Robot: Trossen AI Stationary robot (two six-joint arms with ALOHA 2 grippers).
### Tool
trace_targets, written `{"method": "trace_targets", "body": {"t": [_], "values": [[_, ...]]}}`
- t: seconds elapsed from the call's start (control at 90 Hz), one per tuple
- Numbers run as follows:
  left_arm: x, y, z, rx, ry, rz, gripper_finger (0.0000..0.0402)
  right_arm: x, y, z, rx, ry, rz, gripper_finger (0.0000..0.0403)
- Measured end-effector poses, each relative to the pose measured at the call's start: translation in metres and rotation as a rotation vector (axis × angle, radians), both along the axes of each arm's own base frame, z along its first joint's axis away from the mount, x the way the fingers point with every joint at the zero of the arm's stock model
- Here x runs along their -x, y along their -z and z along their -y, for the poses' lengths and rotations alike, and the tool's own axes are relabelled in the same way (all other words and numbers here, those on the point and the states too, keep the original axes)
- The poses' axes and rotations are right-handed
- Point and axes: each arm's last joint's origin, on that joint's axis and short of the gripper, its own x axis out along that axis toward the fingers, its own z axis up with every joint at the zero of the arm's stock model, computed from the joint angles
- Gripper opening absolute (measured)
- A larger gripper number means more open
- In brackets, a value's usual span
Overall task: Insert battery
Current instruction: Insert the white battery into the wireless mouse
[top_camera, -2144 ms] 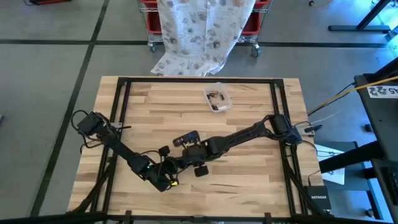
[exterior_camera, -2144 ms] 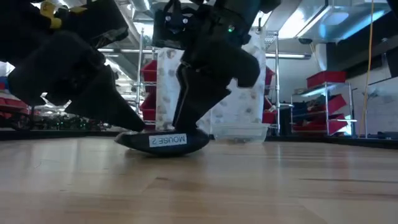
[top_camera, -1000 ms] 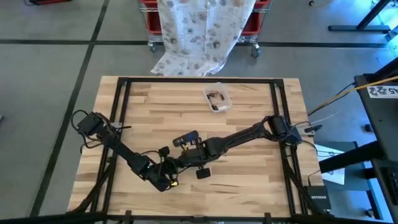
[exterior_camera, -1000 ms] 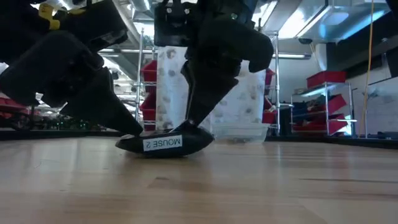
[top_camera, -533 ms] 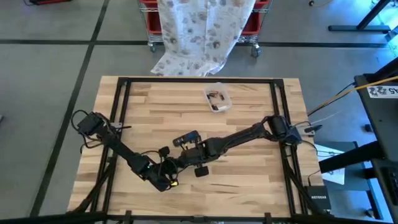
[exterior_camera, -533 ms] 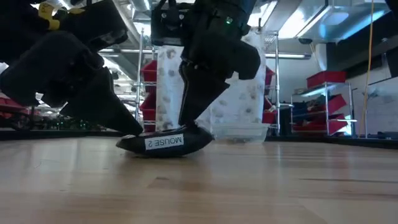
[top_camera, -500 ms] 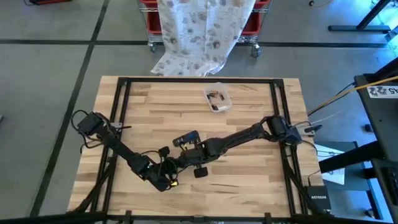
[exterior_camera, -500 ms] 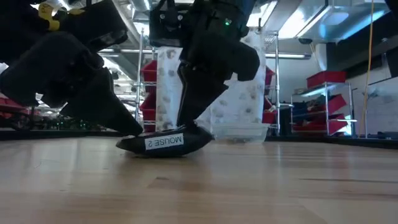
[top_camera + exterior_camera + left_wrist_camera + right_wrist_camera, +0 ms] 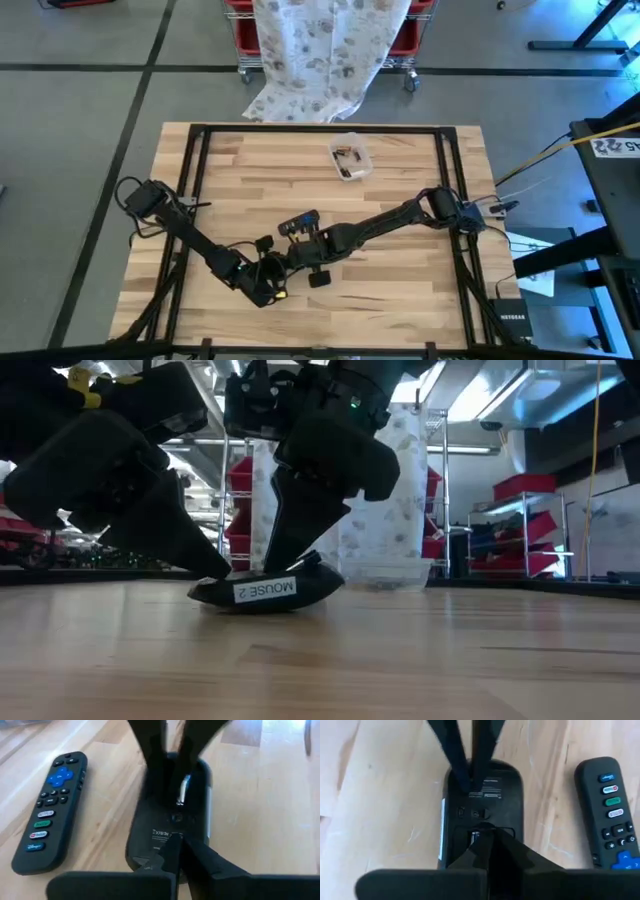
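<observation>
- Right now you have bare wood all round on the desk (image 9: 400, 290): the near and right parts are open, and the clear tub (image 9: 350, 157) sits well apart at the far edge.
- Your left gripper (image 9: 275, 272) reaches in from the near left, arm low and slanted; your right gripper (image 9: 297, 258) comes from the right, its arm stretched long across the middle. They meet nose to nose over the mouse (image 9: 482, 810).
- Both sets of fingers are pinched nearly together, tips pressing on the mouse's underside rather than gripping round it.
- You see the mouse lying belly-up near the desk's centre, black, side label reading "MOUSE 2" (image 9: 265, 590), with a small metallic piece showing in its open bay, by the right fingertips.
- Just beside it lies the black remote (image 9: 50, 810), apart from the mouse.
</observation>
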Motion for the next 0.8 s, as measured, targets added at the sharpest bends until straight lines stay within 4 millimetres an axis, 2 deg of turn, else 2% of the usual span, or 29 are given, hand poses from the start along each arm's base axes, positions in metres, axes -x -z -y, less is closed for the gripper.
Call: {"method": "trace_targets", "body": {"t": [0.189,0.389,0.556,0.8], "values": [[0.000,0.000,0.000,-0.001,0.003,-0.002,0.0001,0.004,-0.018,0.001,0.025,0.013,0.039,0.0007],[0.001,0.000,0.002,0.005,0.016,-0.010,0.0001,0.021,-0.050,0.001,0.056,0.047,0.037,0.0007],[0.001,0.000,0.002,0.007,0.018,-0.011,0.0001,0.028,-0.043,-0.002,-0.004,0.036,-0.068,0.0007],[0.001,0.000,0.003,0.016,0.020,-0.012,0.0001,0.027,-0.034,-0.002,-0.014,0.037,-0.073,0.0007]]}}
